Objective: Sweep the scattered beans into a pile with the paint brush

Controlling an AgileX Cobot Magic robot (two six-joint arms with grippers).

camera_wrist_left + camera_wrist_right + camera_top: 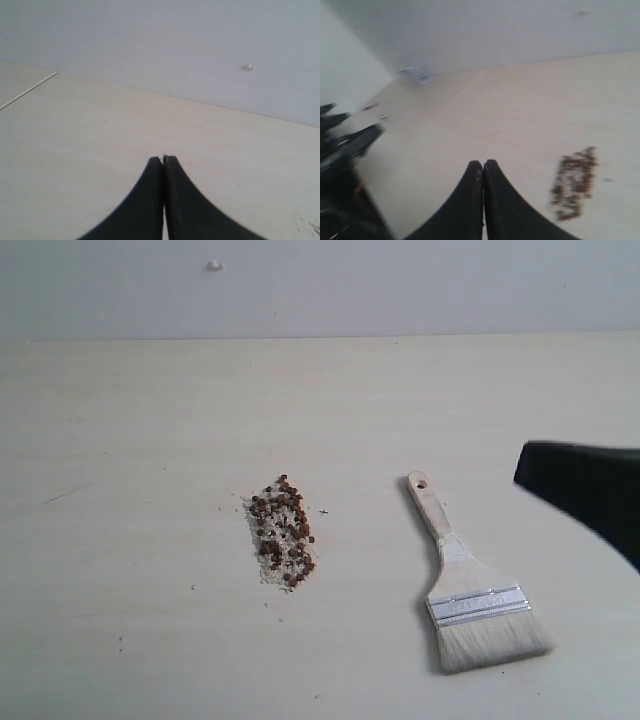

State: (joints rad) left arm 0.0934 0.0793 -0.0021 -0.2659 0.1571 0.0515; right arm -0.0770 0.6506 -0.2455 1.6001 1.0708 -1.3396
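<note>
Small round reddish-brown beans (291,552) are seen gathered with tiny white grains (268,562) into one oblong pile (283,532) near the middle of the pale wooden table (120,440). Its long axis runs from far edge to near edge. The wide flat paint brush (463,585), cream-bristled with a wooden handle, is laid well apart toward the right edge, bristles nearest the near edge. The black right gripper (483,162) is judged nearer, its jaws pressed together on nothing. The black left gripper (163,159) is likewise closed and empty. Nothing is seen between brush and pile.
</note>
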